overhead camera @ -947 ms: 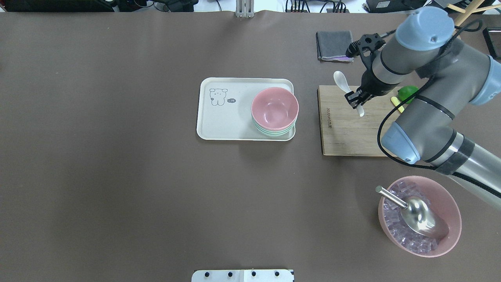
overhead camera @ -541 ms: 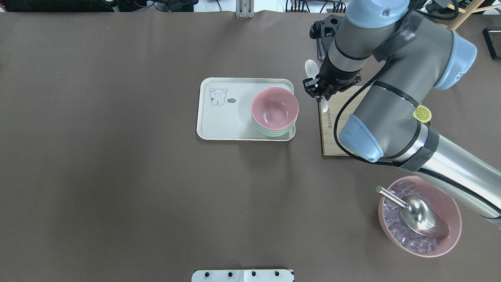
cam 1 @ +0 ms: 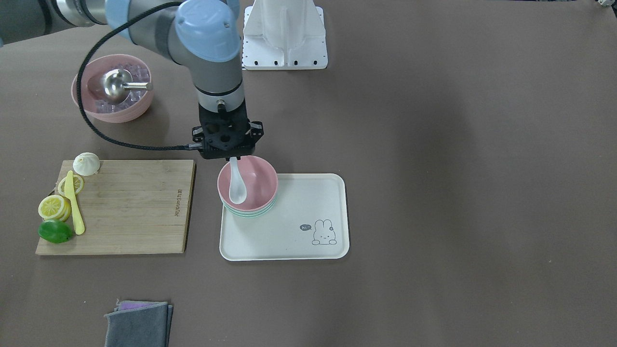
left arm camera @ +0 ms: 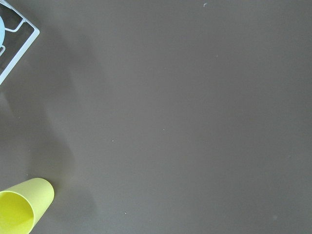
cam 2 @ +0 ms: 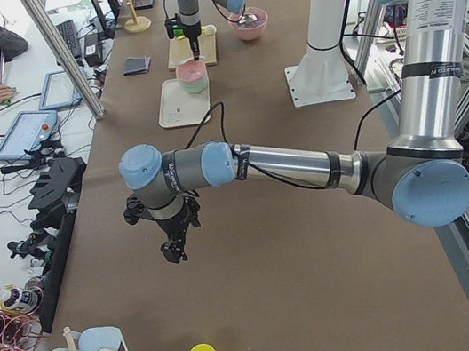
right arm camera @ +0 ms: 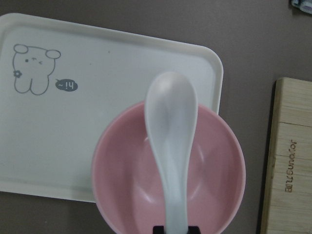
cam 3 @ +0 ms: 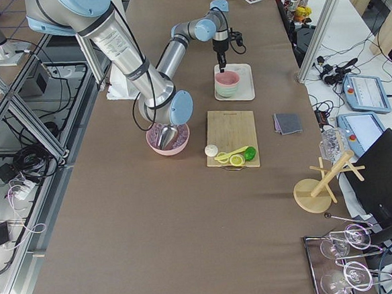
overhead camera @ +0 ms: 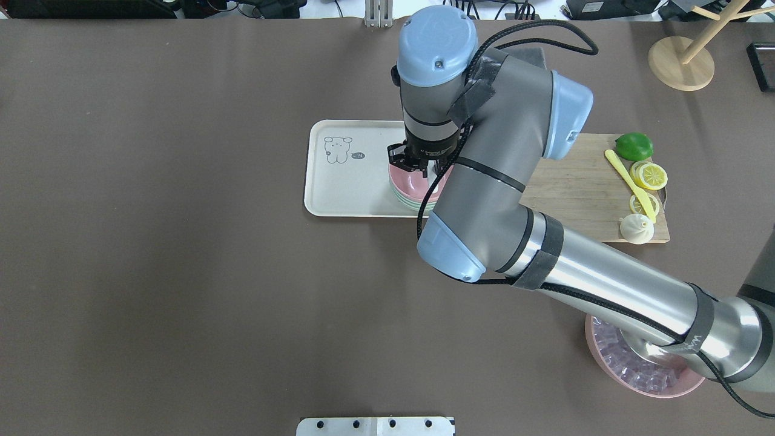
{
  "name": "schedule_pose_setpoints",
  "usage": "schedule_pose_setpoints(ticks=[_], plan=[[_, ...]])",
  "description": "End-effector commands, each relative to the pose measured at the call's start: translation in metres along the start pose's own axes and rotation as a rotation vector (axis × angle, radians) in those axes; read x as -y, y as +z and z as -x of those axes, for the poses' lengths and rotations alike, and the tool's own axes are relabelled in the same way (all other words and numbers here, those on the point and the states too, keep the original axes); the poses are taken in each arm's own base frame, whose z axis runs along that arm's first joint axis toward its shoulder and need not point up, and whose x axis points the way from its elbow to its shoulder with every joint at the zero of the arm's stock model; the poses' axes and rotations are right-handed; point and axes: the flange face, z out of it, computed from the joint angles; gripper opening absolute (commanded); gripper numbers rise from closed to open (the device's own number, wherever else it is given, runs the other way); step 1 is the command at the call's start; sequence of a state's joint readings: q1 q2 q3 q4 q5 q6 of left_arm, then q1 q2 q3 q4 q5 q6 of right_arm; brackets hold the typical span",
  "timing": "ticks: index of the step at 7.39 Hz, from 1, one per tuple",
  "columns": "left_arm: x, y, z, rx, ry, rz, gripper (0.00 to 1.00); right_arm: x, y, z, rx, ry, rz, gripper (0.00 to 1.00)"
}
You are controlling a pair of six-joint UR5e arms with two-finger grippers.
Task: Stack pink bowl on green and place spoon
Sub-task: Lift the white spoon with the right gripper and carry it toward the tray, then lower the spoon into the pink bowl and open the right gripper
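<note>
Spoon (right arm camera: pixel 170 146): white, handle end pinched in the right claw (cam 1: pixel 234 158), which is closed tight on it. The scoop end hangs above the pink bowl (cam 1: pixel 260 180). It doesn't touch the bowl floor.

Front camera, near to far:
- Grey cloth (cam 1: pixel 137 325), folded at the near edge of the desk (cam 1: pixel 434 193), with a purple layer peeking out.
- White tray (cam 1: pixel 289 241), bunny print in its near corner.
- Wooden board (cam 1: pixel 135 207) beside the tray, not touching it. Lime (cam 1: pixel 55 231), lemon slices (cam 1: pixel 52 206), yellow knife (cam 1: pixel 76 212) and a white dumpling-shaped piece (cam 1: pixel 87 164) all sit at the board end away from the tray.
- Pink bowl is nested on the green bowls (cam 1: pixel 247 213). The stack sits in the tray's far corner, on the board side.
- Right claw points straight down over the far rim of the stack.
- Ice bowl (cam 1: pixel 115 114), also pink and full of clear cubes, with a metal scoop (cam 1: pixel 113 84) lying in it.

Left claw (cam 2: pixel 173 253) is well apart from all this, hanging over the desk at its other end. It shows only in the side view, so I can't tell how far open it is. A yellow cup (left arm camera: pixel 22 212) is on the desk near it.
</note>
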State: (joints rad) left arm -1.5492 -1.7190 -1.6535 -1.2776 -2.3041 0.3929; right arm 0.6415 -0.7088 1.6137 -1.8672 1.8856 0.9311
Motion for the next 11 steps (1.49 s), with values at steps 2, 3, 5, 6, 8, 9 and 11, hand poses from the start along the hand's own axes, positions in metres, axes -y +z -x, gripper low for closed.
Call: schedule_pose_setpoints(ticks=[2, 3, 5, 6, 8, 9, 11], plan=[[-0.002, 0.002, 0.001, -0.001, -0.004, 0.002, 0.98, -0.01, 0.024, 0.004, -0.026, -0.016, 0.026, 0.29], [-0.001, 0.001, 0.0, -0.001, -0.004, 0.002, 0.98, -0.014, 0.032, 0.0, -0.024, -0.022, 0.026, 0.49], [-0.001, 0.001, 0.0, -0.001, -0.005, 0.002, 0.98, -0.014, 0.031, -0.001, -0.016, -0.025, 0.019, 0.99], [-0.002, 0.002, 0.001, 0.0, -0.008, 0.004, 0.98, -0.01, 0.028, -0.004, -0.015, -0.018, 0.015, 0.99], [-0.04, 0.017, 0.023, -0.012, -0.097, 0.026, 0.98, 0.028, 0.013, -0.054, -0.023, 0.058, -0.008, 0.99], [-0.046, 0.019, 0.025, -0.018, -0.183, 0.027, 0.98, 0.049, 0.003, -0.096, -0.001, 0.111, 0.011, 0.99], [-0.048, 0.011, 0.019, -0.003, -0.281, -0.013, 0.98, 0.062, -0.01, -0.182, 0.03, 0.094, 0.024, 0.99]])
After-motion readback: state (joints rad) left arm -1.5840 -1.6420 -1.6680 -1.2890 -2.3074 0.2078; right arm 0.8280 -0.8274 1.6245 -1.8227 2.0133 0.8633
